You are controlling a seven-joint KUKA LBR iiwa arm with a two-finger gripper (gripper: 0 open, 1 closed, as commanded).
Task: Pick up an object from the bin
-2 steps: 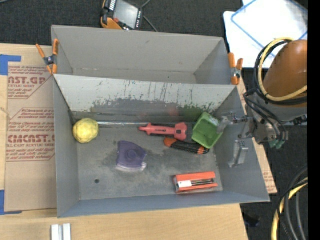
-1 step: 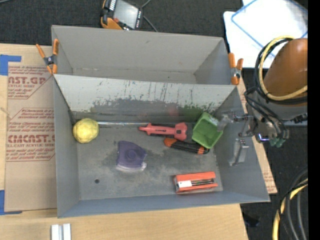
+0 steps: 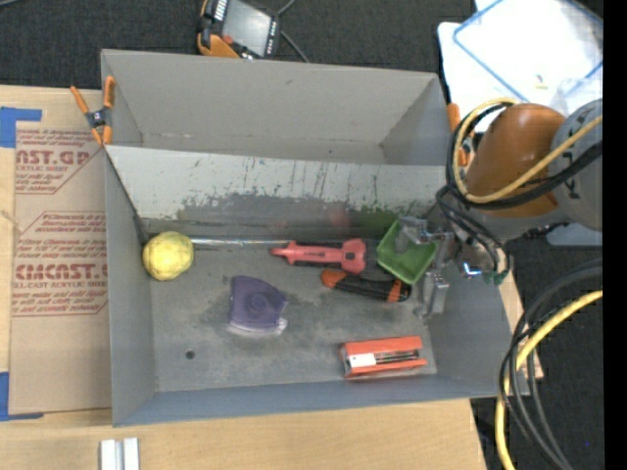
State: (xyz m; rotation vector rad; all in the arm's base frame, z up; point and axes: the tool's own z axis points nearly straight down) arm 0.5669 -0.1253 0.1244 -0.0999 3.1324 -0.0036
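Observation:
My gripper (image 3: 433, 280) is low at the bin's right wall. A green block (image 3: 400, 254) lies right against its left side; whether it is gripped I cannot make out. Just left of and below the block lies an orange-and-black handled tool (image 3: 364, 287). A pink-red tool (image 3: 323, 255) lies beside that, towards the bin's middle. A flat orange-red box (image 3: 384, 356) rests on the floor below the gripper, near the front wall.
A purple moulded piece (image 3: 257, 305) lies left of centre and a yellow ball (image 3: 168, 256) sits at the left wall. The arm with its orange cover and yellow cables hangs over the bin's right rim.

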